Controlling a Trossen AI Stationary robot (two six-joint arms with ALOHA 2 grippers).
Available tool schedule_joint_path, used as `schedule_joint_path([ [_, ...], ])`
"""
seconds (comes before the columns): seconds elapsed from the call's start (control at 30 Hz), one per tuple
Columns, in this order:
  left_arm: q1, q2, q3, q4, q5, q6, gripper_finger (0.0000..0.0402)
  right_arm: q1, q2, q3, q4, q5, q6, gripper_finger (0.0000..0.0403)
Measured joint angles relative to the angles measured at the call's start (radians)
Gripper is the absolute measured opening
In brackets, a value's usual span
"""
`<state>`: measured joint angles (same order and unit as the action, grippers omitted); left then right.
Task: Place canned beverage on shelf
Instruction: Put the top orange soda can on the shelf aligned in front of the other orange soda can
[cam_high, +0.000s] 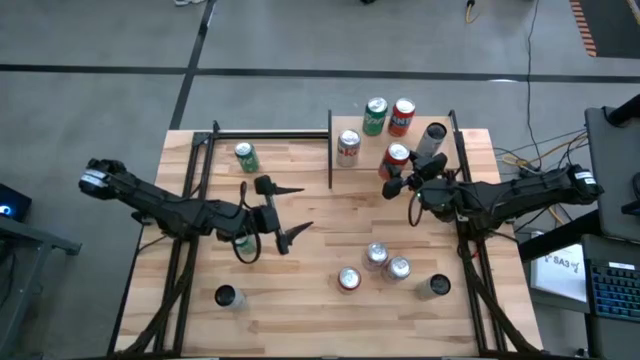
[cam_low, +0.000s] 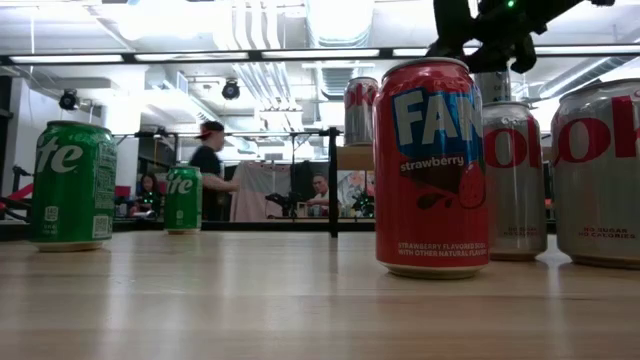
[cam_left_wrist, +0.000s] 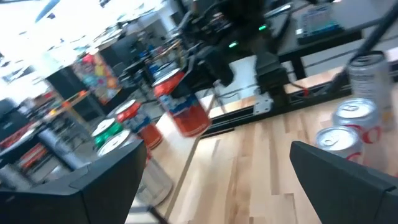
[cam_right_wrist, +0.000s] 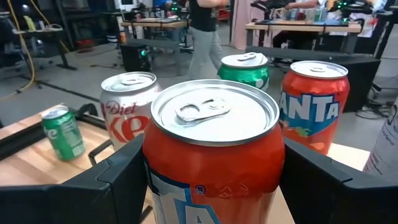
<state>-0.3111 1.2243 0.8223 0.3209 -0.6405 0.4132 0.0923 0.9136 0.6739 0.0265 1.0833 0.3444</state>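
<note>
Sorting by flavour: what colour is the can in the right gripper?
Red can, clearest in right wrist view.

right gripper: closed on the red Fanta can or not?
Shut on it. In the right wrist view the right gripper's fingers flank the upright red Fanta can, touching its sides.

The left gripper (cam_high: 290, 214) hovers at centre-left, jaws spread wide and empty. The right gripper (cam_high: 394, 172) reaches in at centre-right, jaws clamped on a red Fanta can (cam_right_wrist: 213, 152).

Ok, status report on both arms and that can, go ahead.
Right gripper shut on red Fanta can, over the shelf. Left gripper open, empty, mid-table. Two cans already standing at the shelf's far edge.
</note>
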Motion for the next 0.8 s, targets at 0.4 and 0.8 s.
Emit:
schedule_joint_path([
  [0.4,0.111,-0.002,-0.079,0.145,0.199,0.078,0.0382,-0.070,0.026,0.000,-0.018,-0.028,-0.004,0.0277],
  [0.8,0.192,-0.015,-0.114,0.293,0.333,0.066,0.0382,-0.099,0.089,0.009,0.045,-0.036,0.001,0.0277],
])
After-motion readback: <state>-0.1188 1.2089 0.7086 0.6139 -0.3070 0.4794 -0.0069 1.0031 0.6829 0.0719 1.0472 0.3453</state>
